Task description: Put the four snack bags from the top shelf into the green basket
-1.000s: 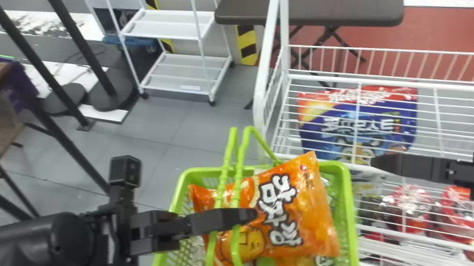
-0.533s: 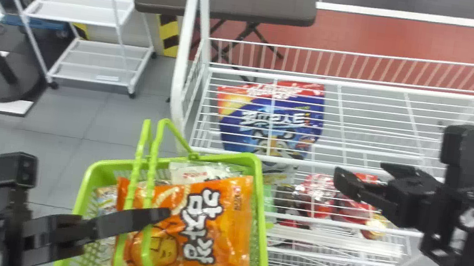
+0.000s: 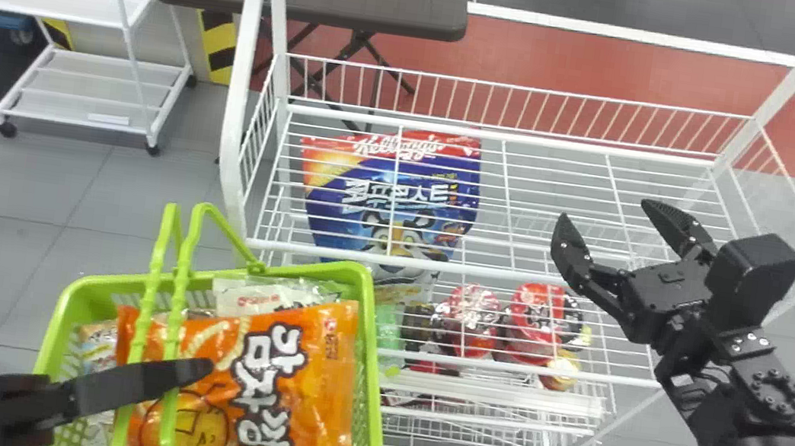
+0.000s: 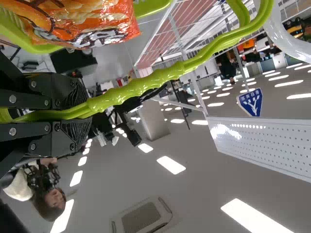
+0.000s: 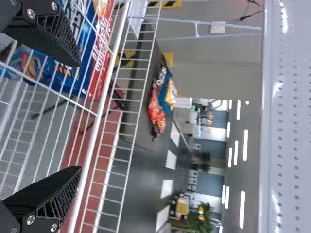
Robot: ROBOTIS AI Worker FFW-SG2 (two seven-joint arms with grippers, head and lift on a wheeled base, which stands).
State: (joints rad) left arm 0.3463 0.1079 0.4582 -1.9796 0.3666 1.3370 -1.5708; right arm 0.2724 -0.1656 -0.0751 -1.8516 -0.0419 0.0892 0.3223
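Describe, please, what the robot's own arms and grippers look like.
Both are black. The right arm has thick rounded segments and a round joint face ringed with small bolts. The right gripper has long, tapering jaws with ribbed inner faces and silvery screws. The left gripper matches, with ribbed black jaws and silvery screws.

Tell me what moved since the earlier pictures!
The head view swung right. The right gripper moved right over the wire rack, turning from leftward to forward. The orange snack bag settled flatter in the green basket. The left gripper stayed on its handle.
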